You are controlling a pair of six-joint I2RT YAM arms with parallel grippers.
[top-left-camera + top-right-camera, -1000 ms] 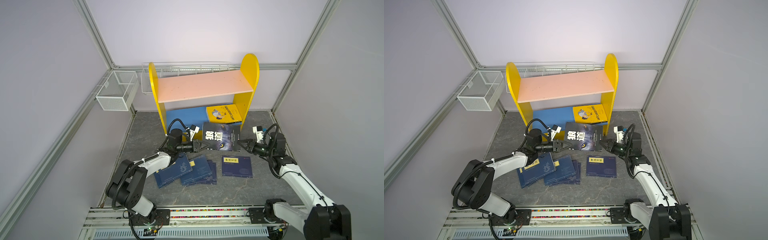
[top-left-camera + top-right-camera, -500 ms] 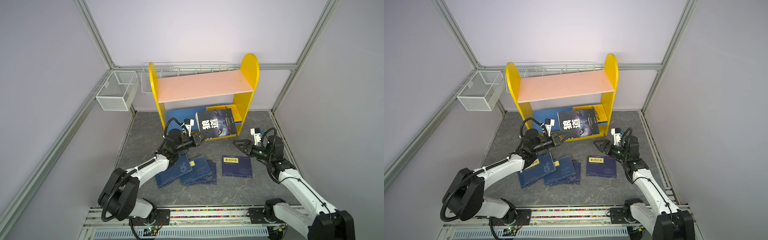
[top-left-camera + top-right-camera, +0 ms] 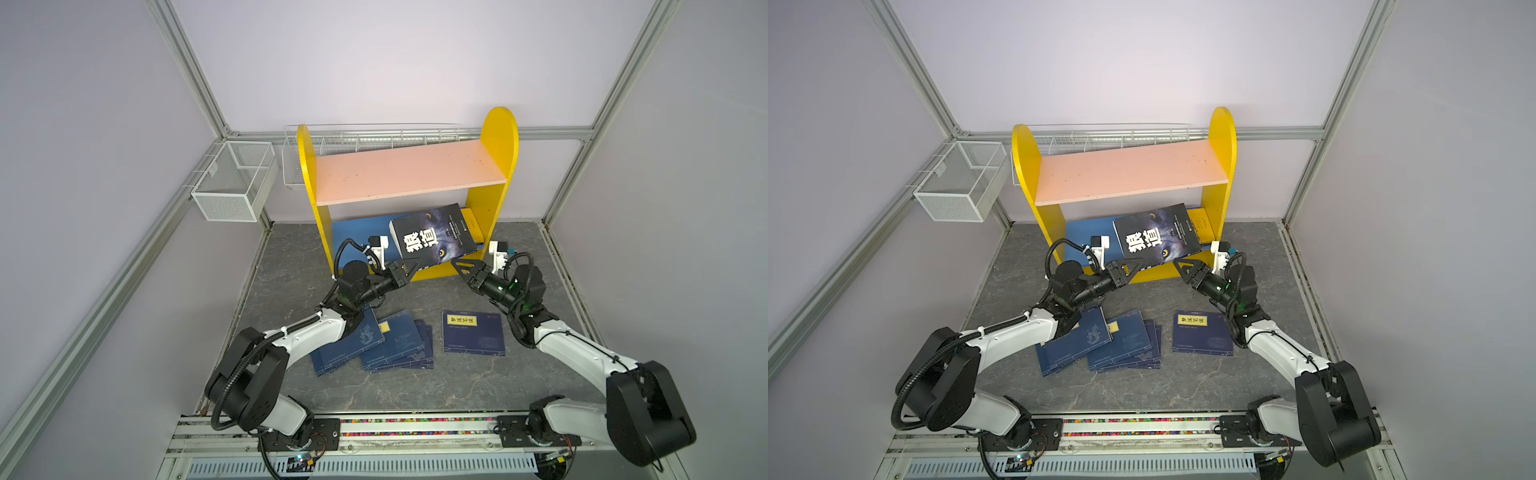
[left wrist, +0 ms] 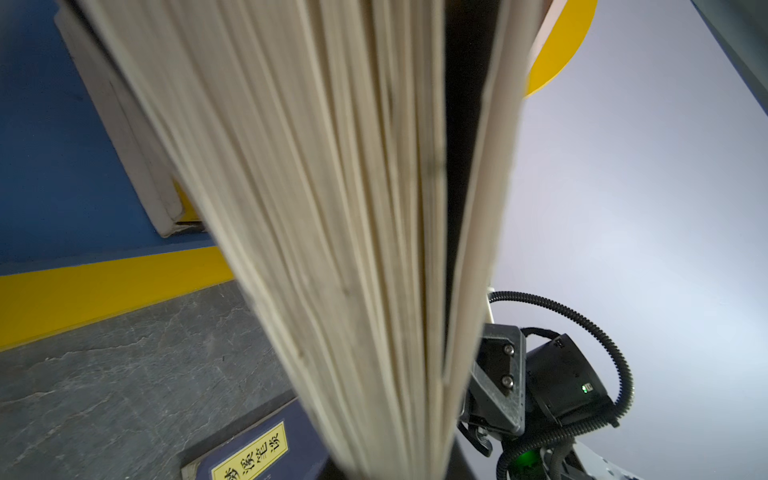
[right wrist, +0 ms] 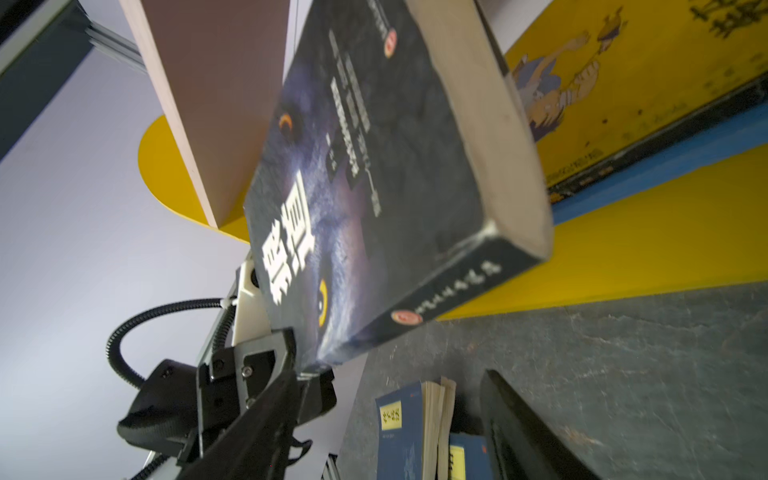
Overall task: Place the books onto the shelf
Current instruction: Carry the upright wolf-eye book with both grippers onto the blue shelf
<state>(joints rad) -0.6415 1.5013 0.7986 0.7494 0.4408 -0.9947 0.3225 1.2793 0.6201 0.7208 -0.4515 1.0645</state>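
The left gripper (image 3: 409, 268) is clamped on the near corner of a black book (image 3: 432, 237), holding it tilted over the shelf's (image 3: 500, 133) lower board, not yet laid down. The right gripper (image 3: 460, 266) stands spread and empty just beside that book. Beyond them a yellow book (image 3: 471, 222) already lies shelved. The blue paperbacks (image 3: 395, 345) wait on the floor behind both grippers, so I'd say most remains.
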